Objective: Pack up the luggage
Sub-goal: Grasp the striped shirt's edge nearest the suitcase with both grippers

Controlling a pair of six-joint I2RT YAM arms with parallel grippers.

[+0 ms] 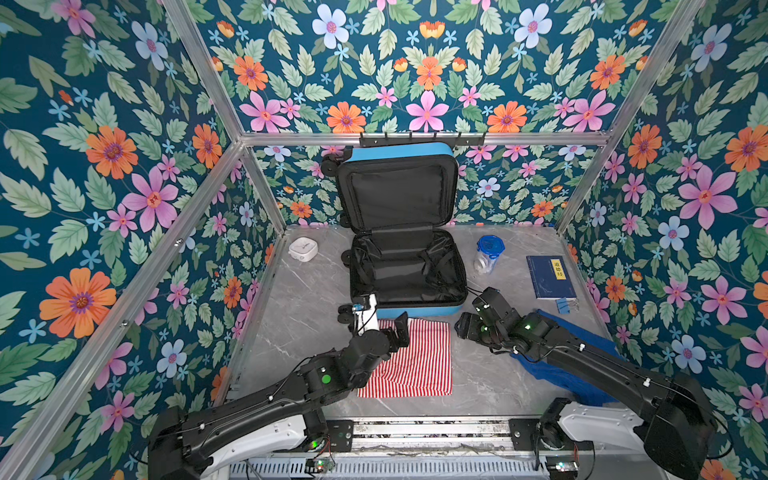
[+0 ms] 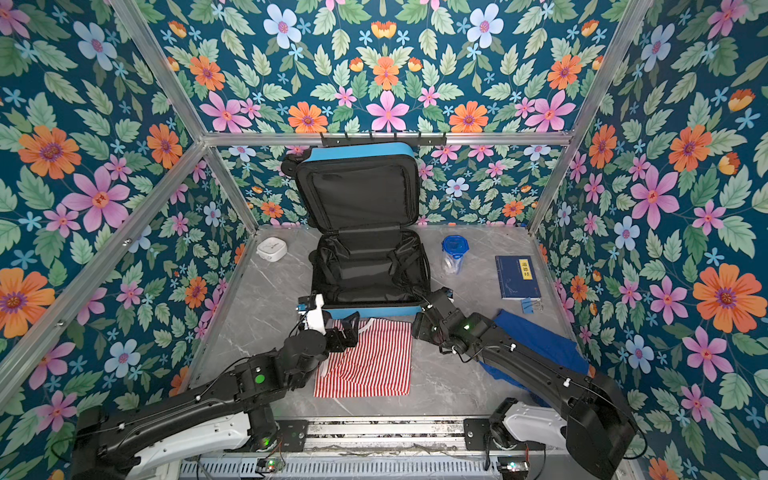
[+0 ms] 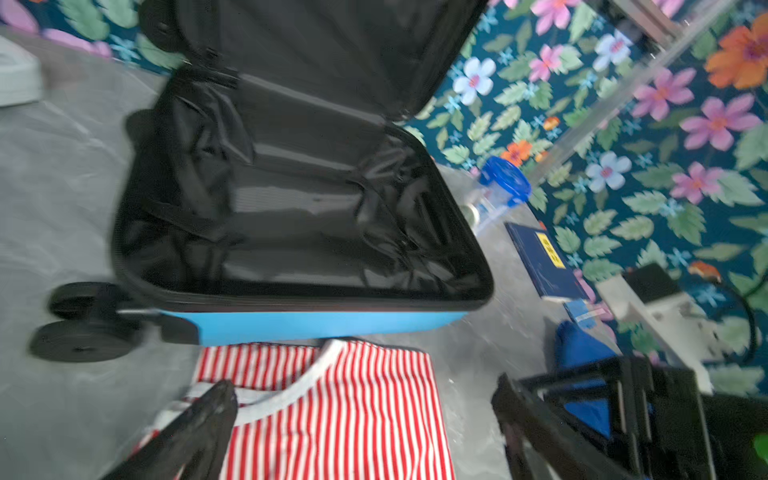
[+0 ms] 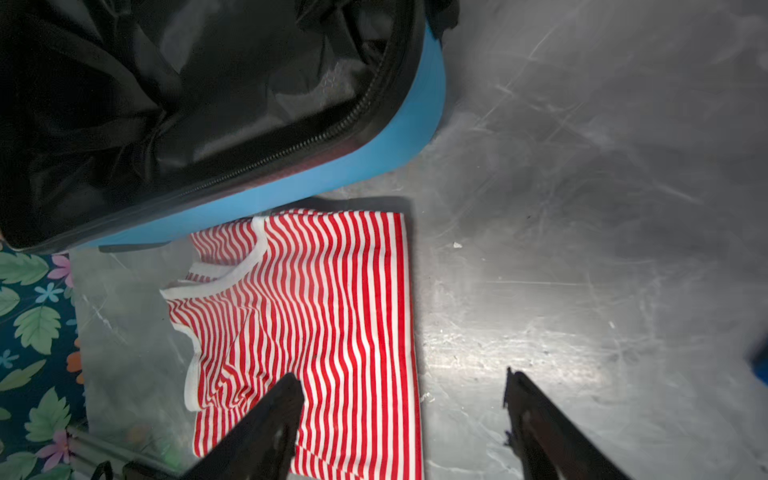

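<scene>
We see the luggage lying open just behind the shirt, touching its far edge, with the lid standing upright. Our left claw hangs over the shirt's collar end, spread wide and pinching nothing. Our right claw hangs over the shirt's right edge, also spread and holding nothing.

Shirt just before luggage, book right
</scene>
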